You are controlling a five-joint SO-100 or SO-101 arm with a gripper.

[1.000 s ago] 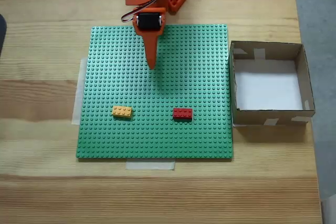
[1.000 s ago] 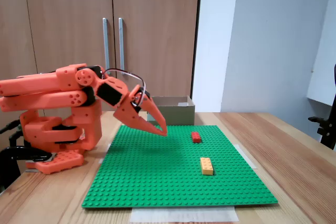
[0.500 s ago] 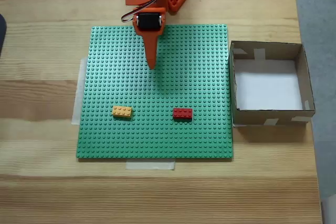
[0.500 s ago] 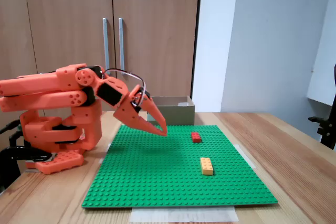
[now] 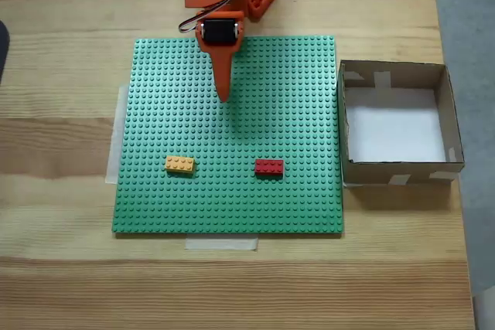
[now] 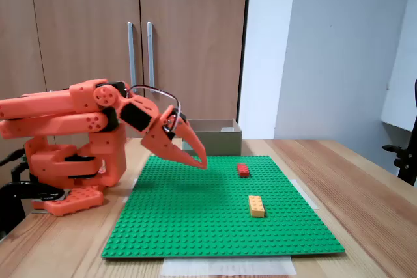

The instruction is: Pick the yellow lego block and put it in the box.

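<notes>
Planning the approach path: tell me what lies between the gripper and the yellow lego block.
Only bare green baseplate separates gripper and yellow lego block, seen in both fixed views.

We see a bright green studded baseplate (image 5: pixel 232 133) covered in an even grid of bumps, lying on a pale wood-grain bench (image 5: pixel 62 268). On the plate, the yellow lego block (image 5: pixel 179 165) is yellow-orange and the other brick (image 5: pixel 269 166) is red. The box (image 5: pixel 448 125) is brown cardboard with a white floor and pale tape patches on its walls. The arm (image 6: pixel 71 122) and its end effector (image 6: pixel 201 161) are orange, with a black motor block. Behind stand brown wooden cupboard doors (image 6: pixel 78 24) and a pale grey-blue wall (image 6: pixel 339 43).
</notes>
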